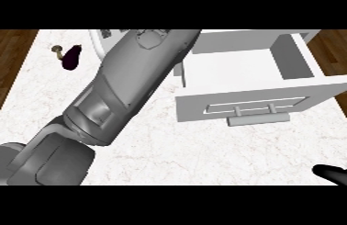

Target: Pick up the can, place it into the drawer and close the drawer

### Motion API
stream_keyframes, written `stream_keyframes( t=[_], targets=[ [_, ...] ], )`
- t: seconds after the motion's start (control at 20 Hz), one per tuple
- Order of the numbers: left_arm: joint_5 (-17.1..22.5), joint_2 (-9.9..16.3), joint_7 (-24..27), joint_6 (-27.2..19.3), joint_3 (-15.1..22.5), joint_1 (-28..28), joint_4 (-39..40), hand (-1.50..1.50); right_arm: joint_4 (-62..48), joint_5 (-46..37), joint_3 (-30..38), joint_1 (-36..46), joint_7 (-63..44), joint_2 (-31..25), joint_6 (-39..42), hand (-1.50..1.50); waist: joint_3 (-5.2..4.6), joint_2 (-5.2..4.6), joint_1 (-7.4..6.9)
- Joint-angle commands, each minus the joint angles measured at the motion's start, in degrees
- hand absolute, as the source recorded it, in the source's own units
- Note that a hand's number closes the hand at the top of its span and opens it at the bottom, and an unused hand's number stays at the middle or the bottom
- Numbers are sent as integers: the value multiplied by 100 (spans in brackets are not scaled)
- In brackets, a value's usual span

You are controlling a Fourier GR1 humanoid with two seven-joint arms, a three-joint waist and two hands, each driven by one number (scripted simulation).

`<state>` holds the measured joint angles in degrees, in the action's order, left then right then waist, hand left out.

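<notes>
The white drawer stands pulled open at the right of the counter, its handle facing me. The part of its inside that shows holds nothing. No can shows anywhere in the head view. My left forearm runs from the lower left up to the view's top edge, ending beside the drawer's left wall; its hand lies beyond that edge. Only a black tip of my right hand pokes in at the lower right corner, well below the drawer's front.
A dark purple eggplant lies at the back left of the white marble counter. Brown wooden floor shows past the counter's left and right edges.
</notes>
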<state>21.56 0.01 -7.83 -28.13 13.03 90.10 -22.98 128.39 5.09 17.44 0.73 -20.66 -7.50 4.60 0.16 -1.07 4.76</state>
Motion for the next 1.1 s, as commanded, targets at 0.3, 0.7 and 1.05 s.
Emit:
stream_keyframes(
  t=[0.3, 0.7, 1.05],
  targets=[
    [390, -1, 405, -792, 345, 125, 470, -150, 26, -94, -115, 359, -239, -131, -81, -150, 2, -45, 154],
    [780, -1, 554, -873, 349, 170, 487, -150, -141, -781, -417, 492, 353, -526, 270, -150, 1, -67, 140],
    [1142, -1, 601, -850, 350, 204, 382, -150, -887, -2021, -851, 1132, 865, -994, 284, -150, -4, -74, -67]
  ],
)
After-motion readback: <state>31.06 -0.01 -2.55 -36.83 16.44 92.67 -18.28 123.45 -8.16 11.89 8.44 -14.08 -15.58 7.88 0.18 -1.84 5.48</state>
